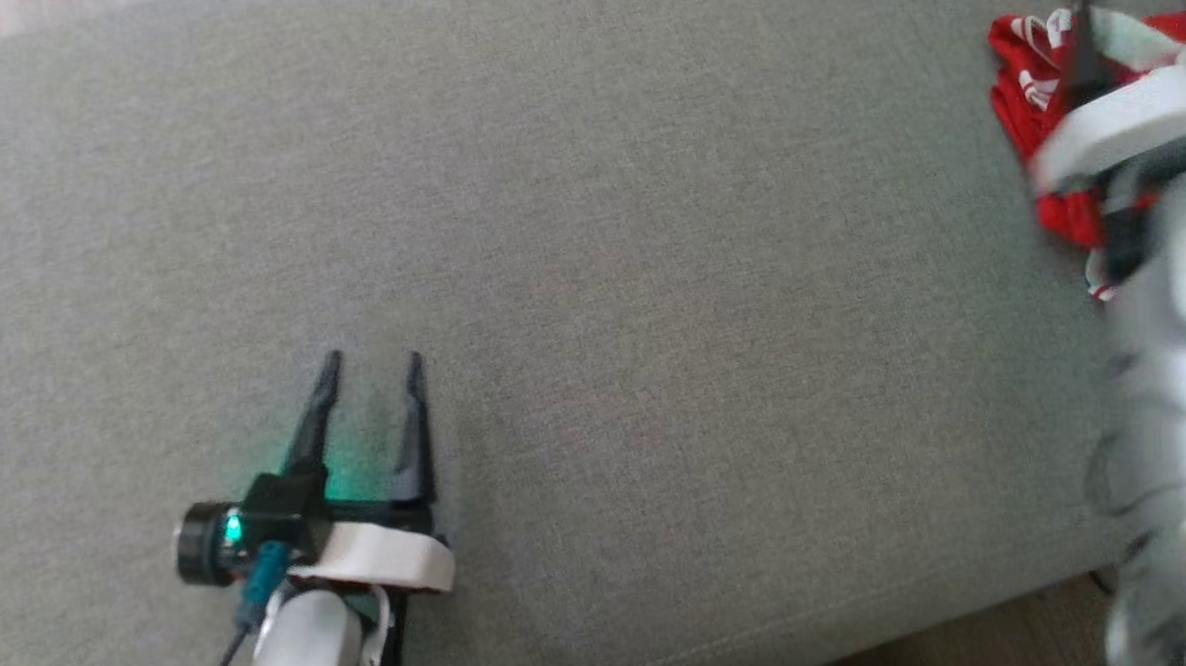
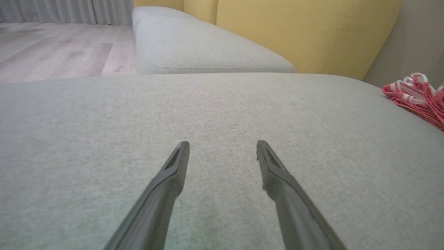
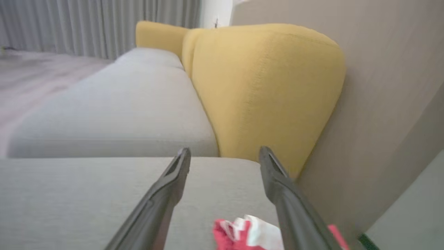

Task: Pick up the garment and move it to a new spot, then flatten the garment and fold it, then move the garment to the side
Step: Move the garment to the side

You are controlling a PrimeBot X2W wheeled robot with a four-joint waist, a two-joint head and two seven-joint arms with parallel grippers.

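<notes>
The garment (image 1: 1018,104) lies bunched at the far right edge of the cushion (image 1: 650,270). My right gripper (image 3: 225,152) hangs well above it, jaws wide, holding nothing. The left gripper (image 1: 372,368), jaws also wide, waits over bare cushion. To lift the garment, I'd first tip the right jaws down, then pinch a thick fold, not one layer.

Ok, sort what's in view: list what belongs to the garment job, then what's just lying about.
Job: red-and-white garment, crumpled on the grey seat cushion; left pincer, open; right pincer, open over the garment.
Lying about: yellow backrest; far grey cushion; curtain; wooden floor.
</notes>
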